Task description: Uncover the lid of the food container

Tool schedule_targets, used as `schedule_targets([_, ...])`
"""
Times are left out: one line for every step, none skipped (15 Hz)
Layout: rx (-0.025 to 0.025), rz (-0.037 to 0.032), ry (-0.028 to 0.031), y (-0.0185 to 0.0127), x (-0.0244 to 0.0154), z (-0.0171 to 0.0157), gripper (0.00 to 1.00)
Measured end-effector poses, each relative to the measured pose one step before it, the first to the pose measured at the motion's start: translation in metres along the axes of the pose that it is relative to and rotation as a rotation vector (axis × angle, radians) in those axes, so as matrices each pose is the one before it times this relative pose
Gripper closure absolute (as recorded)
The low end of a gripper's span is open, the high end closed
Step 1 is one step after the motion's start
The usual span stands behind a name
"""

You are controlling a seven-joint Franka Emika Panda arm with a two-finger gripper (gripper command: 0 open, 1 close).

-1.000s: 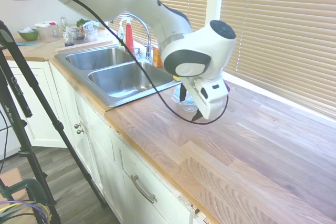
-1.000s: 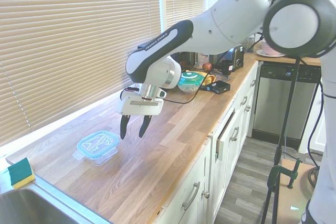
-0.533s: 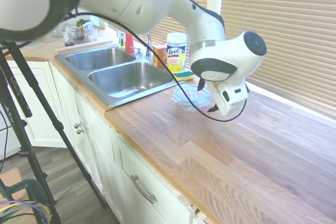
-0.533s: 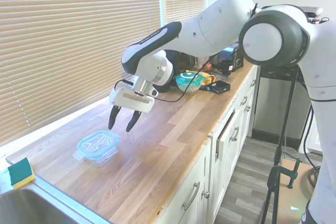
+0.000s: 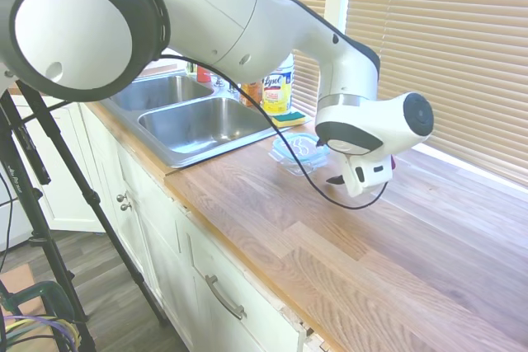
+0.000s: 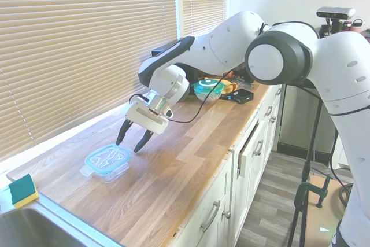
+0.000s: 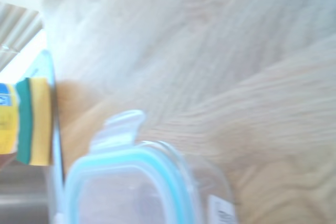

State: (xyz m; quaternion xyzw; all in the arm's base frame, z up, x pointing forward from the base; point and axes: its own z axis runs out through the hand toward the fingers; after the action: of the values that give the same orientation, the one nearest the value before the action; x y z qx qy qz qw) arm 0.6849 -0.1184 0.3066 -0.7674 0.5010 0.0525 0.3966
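On the wooden table (image 6: 191,160), the food container (image 6: 106,168) sits with its teal-rimmed lid (image 6: 107,158) still on. The gripper (image 6: 130,139) hangs just above and to the lid's 2 o'clock in the second exterior view, fingers spread apart, holding nothing, tilted toward the lid.

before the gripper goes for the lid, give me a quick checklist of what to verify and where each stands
1. Lid seated on the food container: ok.
2. Gripper open: ok, fingers spread.
3. Gripper empty: ok.
4. Gripper lined up over a lid tab: not ok, it hangs beside the container, above the countertop.
5. Sponge apart from the container: ok.
6. Whether the tabs are latched: cannot tell.
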Motion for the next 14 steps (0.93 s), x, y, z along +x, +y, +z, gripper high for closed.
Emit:
schedule_targets([0.00408, -0.00554, -0.00727, -0.00317, -0.00373, 0.00378, 0.0])
schedule_targets([0.00367, -0.00669, -0.00605, -0.00158, -0.00277, 0.00428, 0.0])
schedule_targets([0.00054, -0.00614, -0.00249, -0.00029, -0.00108, 0.00296, 0.0])
schedule_targets([0.00068, -0.00297, -0.00099, 0.00055, 0.00031, 0.00172, 0.0])
schedule_targets([0.00186, 0.00031, -0.00152, 0.00083, 0.00105, 0.00121, 0.0])
schedule_targets([0.00118, 0.0019, -0.00073, 0.00066, 0.00127, 0.0008, 0.0])
schedule_targets([0.00161, 0.00183, -0.00149, 0.00015, 0.00094, 0.00051, 0.0])
schedule_targets([0.00381, 0.00184, -0.0028, -0.00051, 0.00022, 0.00001, 0.0])
schedule_targets([0.00328, 0.00141, -0.00205, -0.00047, 0.00014, -0.00061, 0.0])
schedule_targets([0.00174, 0.00165, -0.00172, 0.0001, 0.00018, -0.0003, 0.0])
schedule_targets([0.00241, 0.00223, -0.00206, 0.00013, 0.00016, -0.00019, 1.0])
schedule_targets([0.0037, 0.0036, -0.00184, 0.00034, 0.00054, -0.00017, 1.0])
schedule_targets([0.00278, 0.00364, -0.00288, 0.00082, 0.00095, -0.00042, 1.0])
schedule_targets([0.00453, 0.00461, -0.00286, 0.00107, 0.00154, -0.00131, 1.0])
